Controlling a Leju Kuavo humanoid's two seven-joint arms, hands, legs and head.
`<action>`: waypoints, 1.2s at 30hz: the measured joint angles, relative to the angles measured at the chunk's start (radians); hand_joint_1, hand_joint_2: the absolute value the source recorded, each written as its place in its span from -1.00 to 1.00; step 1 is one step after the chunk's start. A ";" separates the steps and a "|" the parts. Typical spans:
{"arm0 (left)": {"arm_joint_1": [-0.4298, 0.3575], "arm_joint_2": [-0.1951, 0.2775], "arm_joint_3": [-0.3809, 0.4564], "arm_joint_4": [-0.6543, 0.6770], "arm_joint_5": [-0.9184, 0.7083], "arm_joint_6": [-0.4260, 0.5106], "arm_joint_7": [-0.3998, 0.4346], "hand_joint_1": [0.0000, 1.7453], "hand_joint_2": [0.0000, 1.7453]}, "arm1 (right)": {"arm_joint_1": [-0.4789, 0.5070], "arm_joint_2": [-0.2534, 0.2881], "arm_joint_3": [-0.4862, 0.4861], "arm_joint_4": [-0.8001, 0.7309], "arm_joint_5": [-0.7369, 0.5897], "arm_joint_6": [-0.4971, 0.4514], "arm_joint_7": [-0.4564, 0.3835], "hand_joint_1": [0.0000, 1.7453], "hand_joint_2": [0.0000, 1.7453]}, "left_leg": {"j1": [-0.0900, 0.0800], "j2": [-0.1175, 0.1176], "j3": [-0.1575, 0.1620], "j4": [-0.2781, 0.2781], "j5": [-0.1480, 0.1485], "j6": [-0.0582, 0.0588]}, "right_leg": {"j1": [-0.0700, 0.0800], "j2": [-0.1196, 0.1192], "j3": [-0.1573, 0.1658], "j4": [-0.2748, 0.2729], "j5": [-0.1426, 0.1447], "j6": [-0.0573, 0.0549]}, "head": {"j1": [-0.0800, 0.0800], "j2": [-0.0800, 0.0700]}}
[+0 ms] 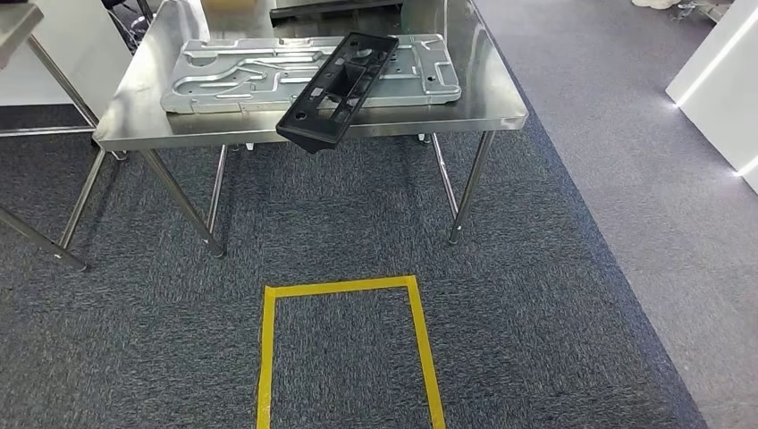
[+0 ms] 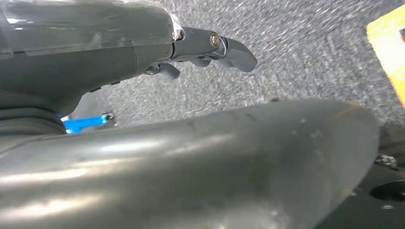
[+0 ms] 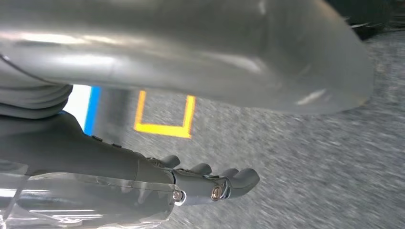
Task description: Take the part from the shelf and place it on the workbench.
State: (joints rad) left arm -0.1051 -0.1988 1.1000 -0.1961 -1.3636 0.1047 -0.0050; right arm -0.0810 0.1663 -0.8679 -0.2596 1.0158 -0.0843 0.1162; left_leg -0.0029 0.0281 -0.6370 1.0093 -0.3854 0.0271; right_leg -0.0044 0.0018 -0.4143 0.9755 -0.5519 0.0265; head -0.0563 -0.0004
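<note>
The left hand (image 2: 210,50) has dark grey, rounded fingers hinged with a silver screw, behind a glossy grey ribbed cover under clear film. The right hand (image 3: 210,183) looks the same: dark fingers, two silver screws at the knuckles, clear wrap over its cover, and a broad, shiny grey thumb beside it

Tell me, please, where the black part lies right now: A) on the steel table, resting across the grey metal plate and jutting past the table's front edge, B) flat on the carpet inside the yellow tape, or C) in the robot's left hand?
A: the head view shows the black part lying across the grey metal plate on the steel table, one end past the front edge.
</note>
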 joint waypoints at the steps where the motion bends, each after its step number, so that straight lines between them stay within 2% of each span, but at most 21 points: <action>1: 0.000 0.000 -0.002 0.000 -0.001 -0.001 -0.002 -1.00 -1.00 | -0.001 0.000 0.000 0.000 0.001 0.000 -0.006 -1.00 -1.00 | 0.000 0.001 -0.003 0.000 0.011 -0.006 | 0.002 0.000 0.006 -0.022 -0.006 -0.008 | 0.000 0.000; 3: 0.001 0.000 -0.005 0.000 -0.004 -0.002 -0.004 -1.00 -1.00 | -0.002 -0.001 0.000 0.001 0.002 0.000 -0.012 -1.00 -1.00 | 0.004 -0.003 -0.013 0.005 0.008 -0.018 | 0.000 -0.003 -0.012 -0.023 0.014 -0.025 | 0.000 0.000; 5: 0.003 0.000 -0.006 0.000 -0.008 -0.004 -0.003 -1.00 -1.00 | -0.003 -0.008 0.000 0.002 0.004 0.003 -0.019 -1.00 -1.00 | 0.008 -0.012 -0.036 0.064 -0.070 -0.028 | -0.004 -0.008 -0.038 -0.025 0.039 -0.039 | 0.000 0.000; 7: 0.005 0.000 -0.007 0.000 -0.010 -0.006 -0.003 -1.00 -1.00 | -0.001 -0.020 0.000 0.004 0.008 0.005 -0.027 -1.00 -1.00 | 0.012 -0.018 -0.064 0.187 -0.170 -0.036 | -0.002 -0.010 -0.070 -0.023 0.063 -0.044 | 0.000 0.000; 8: 0.006 0.000 -0.007 0.000 -0.011 -0.006 -0.004 -1.00 -1.00 | 0.000 -0.025 0.000 0.006 0.010 0.004 -0.030 -1.00 -1.00 | 0.014 -0.018 -0.072 0.249 -0.188 -0.040 | -0.002 -0.012 -0.088 -0.022 0.075 -0.044 | 0.000 0.000; 10: 0.007 0.000 -0.007 0.000 -0.012 -0.006 -0.004 -1.00 -1.00 | 0.002 -0.033 0.002 0.008 0.019 -0.002 -0.031 -1.00 -1.00 | 0.019 -0.018 -0.063 0.312 -0.148 -0.046 | -0.003 -0.019 -0.122 -0.015 0.096 -0.040 | 0.000 0.000; 12: 0.006 0.000 -0.007 0.000 -0.012 -0.006 -0.004 -1.00 -1.00 | 0.003 -0.041 0.006 0.010 0.030 -0.014 -0.033 -1.00 -1.00 | 0.024 -0.006 0.017 0.238 -0.090 -0.048 | -0.004 -0.030 -0.154 -0.001 0.111 -0.032 | 0.000 0.000; 14: 0.000 -0.001 -0.008 0.000 -0.012 -0.005 -0.005 -1.00 -1.00 | 0.005 -0.047 0.010 0.012 0.037 -0.023 -0.037 -1.00 -1.00 | 0.021 0.020 0.134 0.075 -0.114 -0.043 | -0.003 -0.044 -0.176 0.019 0.118 -0.020 | 0.000 0.000; 16: -0.005 -0.002 -0.009 0.000 -0.011 -0.005 -0.008 -1.00 -1.00 | 0.005 -0.051 0.012 0.014 0.042 -0.030 -0.041 -1.00 -1.00 | 0.015 0.026 0.185 -0.017 -0.158 -0.027 | -0.001 -0.062 -0.183 0.030 0.125 -0.006 | 0.000 0.000; 17: -0.004 -0.002 -0.009 0.000 -0.011 -0.005 -0.009 -1.00 -1.00 | 0.004 -0.052 0.013 0.015 0.045 -0.032 -0.045 -1.00 -1.00 | 0.013 0.019 0.184 -0.028 -0.162 -0.016 | -0.002 -0.071 -0.184 0.032 0.129 0.001 | 0.000 0.000; 19: 0.002 -0.002 -0.009 0.000 -0.011 -0.005 -0.011 -1.00 -1.00 | 0.003 -0.052 0.015 0.016 0.048 -0.034 -0.050 -1.00 -1.00 | 0.013 0.007 0.174 -0.028 -0.148 0.001 | -0.008 -0.060 -0.193 0.054 0.109 0.014 | 0.000 0.000; 22: 0.005 -0.003 -0.009 0.000 -0.010 -0.004 -0.014 -1.00 -1.00 | 0.007 -0.050 0.019 0.018 0.051 -0.036 -0.053 -1.00 -1.00 | 0.009 -0.011 0.151 -0.028 -0.126 0.017 | -0.012 -0.017 -0.254 0.216 -0.006 0.022 | 0.000 0.000; 23: 0.006 -0.004 -0.009 0.000 -0.010 -0.004 -0.015 -1.00 -1.00 | 0.009 -0.048 0.021 0.019 0.052 -0.036 -0.053 -1.00 -1.00 | 0.006 -0.020 0.142 -0.026 -0.120 0.019 | -0.011 -0.011 -0.274 0.275 -0.035 0.022 | 0.000 0.000; 24: 0.007 -0.004 -0.009 0.000 -0.010 -0.004 -0.016 -1.00 -1.00 | 0.010 -0.047 0.022 0.019 0.053 -0.036 -0.052 -1.00 -1.00 | 0.002 -0.029 0.135 -0.024 -0.115 0.020 | -0.010 -0.008 -0.279 0.305 -0.044 0.021 | 0.000 0.000; 25: 0.009 -0.004 -0.009 0.000 -0.010 -0.004 -0.017 -1.00 -1.00 | 0.010 -0.046 0.023 0.020 0.055 -0.036 -0.052 -1.00 -1.00 | -0.001 -0.040 0.129 -0.021 -0.111 0.020 | -0.008 -0.005 -0.266 0.298 -0.034 0.017 | 0.000 0.000; 26: 0.010 -0.004 -0.009 0.000 -0.010 -0.004 -0.018 -1.00 -1.00 | 0.010 -0.046 0.023 0.020 0.057 -0.037 -0.051 -1.00 -1.00 | -0.004 -0.051 0.126 -0.019 -0.108 0.020 | -0.006 0.000 -0.234 0.252 -0.008 0.010 | 0.000 0.000; 28: 0.010 -0.006 -0.009 0.000 -0.010 -0.004 -0.019 -1.00 -1.00 | 0.011 -0.046 0.024 0.020 0.059 -0.040 -0.047 -1.00 -1.00 | -0.008 -0.070 0.120 -0.016 -0.103 0.018 | -0.001 0.036 -0.152 0.110 0.045 -0.011 | 0.000 0.000; 30: 0.008 -0.009 -0.009 0.000 -0.010 -0.004 -0.020 -1.00 -1.00 | 0.012 -0.046 0.024 0.020 0.062 -0.044 -0.042 -1.00 -1.00 | -0.005 -0.089 0.111 -0.014 -0.097 0.011 | 0.004 0.067 -0.109 0.028 0.063 -0.026 | 0.000 0.000; 33: 0.007 -0.011 -0.009 0.000 -0.010 -0.005 -0.020 -1.00 -1.00 | 0.010 -0.045 0.025 0.021 0.063 -0.047 -0.035 -1.00 -1.00 | 0.000 -0.110 0.100 -0.012 -0.091 -0.006 | 0.004 0.046 -0.102 0.003 0.069 -0.033 | 0.000 0.000; 35: 0.009 -0.011 -0.009 0.000 -0.010 -0.006 -0.020 -1.00 -1.00 | 0.010 -0.046 0.025 0.021 0.064 -0.047 -0.033 -1.00 -1.00 | -0.002 -0.087 0.077 0.032 -0.120 -0.015 | -0.003 0.020 -0.095 -0.017 0.079 -0.037 | 0.000 0.000; 36: 0.008 -0.011 -0.009 0.000 -0.010 -0.006 -0.020 -1.00 -1.00 | 0.011 -0.048 0.025 0.021 0.064 -0.046 -0.032 -1.00 -1.00 | 0.000 -0.067 0.052 0.084 -0.149 -0.021 | -0.005 0.007 -0.093 -0.022 0.082 -0.038 | 0.000 0.000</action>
State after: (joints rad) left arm -0.0967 -0.2094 1.0910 -0.1957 -1.3731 0.0992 -0.0247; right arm -0.0699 0.1186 -0.8427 -0.2381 1.0795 -0.1308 0.0840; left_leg -0.0028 -0.0393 -0.5852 1.0934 -0.5346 0.0065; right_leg -0.0098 0.0083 -0.5070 0.9538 -0.4699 -0.0119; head -0.0566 -0.0004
